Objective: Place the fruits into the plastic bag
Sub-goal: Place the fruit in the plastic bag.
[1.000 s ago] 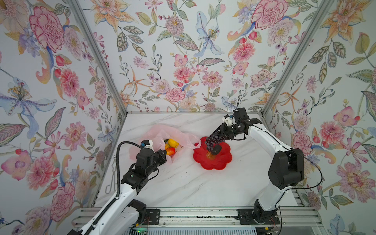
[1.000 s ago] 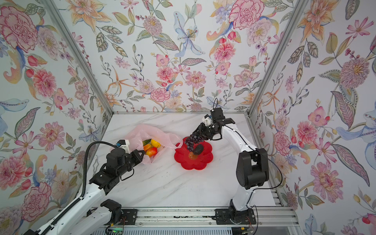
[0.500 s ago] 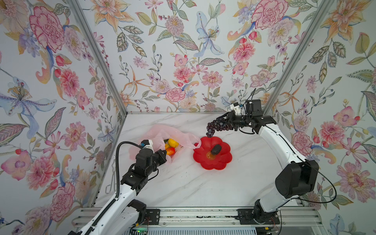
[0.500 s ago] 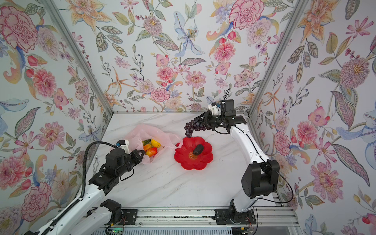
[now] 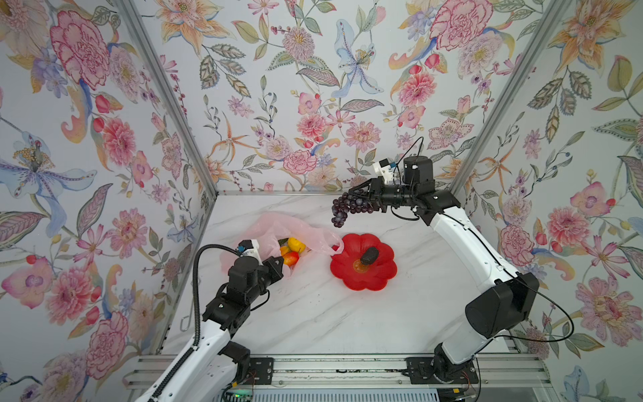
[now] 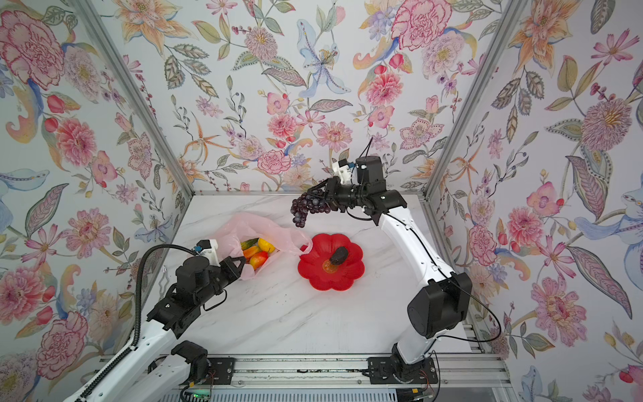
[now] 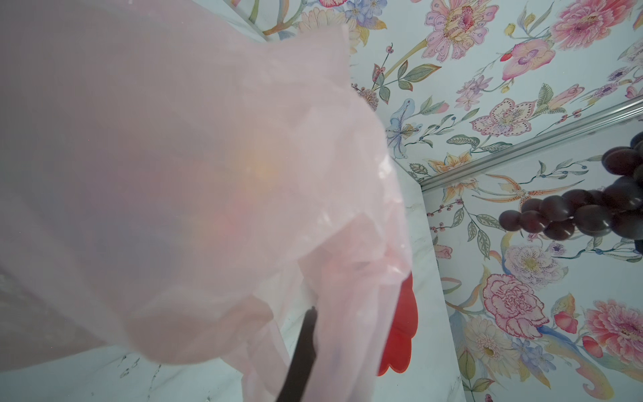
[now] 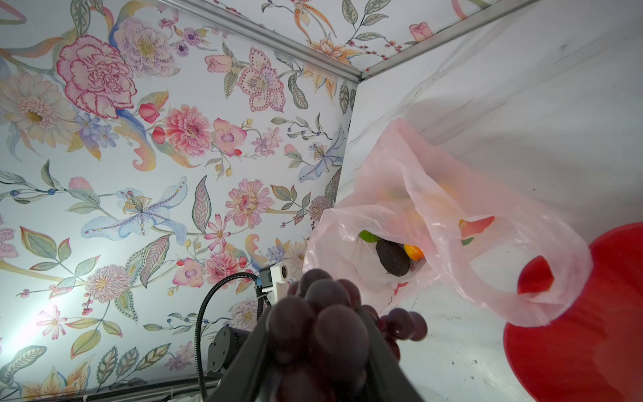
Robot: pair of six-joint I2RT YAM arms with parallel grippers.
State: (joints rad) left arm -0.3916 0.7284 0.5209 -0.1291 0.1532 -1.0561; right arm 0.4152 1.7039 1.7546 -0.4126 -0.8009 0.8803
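**Propped open, one load aloft**

Near left, the left gripper (image 5: 277,264) pinches the rim of the plastic bag (image 5: 275,226), likely to prop it open. A dark fruit (image 5: 369,255) waits on the red flower-shaped plate (image 5: 381,278). Beyond, the right gripper (image 5: 369,201) clasps the grape bunch (image 5: 348,208) aloft.

Pale floral wallpaper walls (image 5: 313,87) with pink, orange and blue blooms enclose a white, grey-veined marble-look tabletop (image 5: 330,320) on three sides. Silver aluminium posts (image 5: 167,101) run up both back corners; a slotted aluminium rail (image 5: 334,369) edges the front. Light is even.
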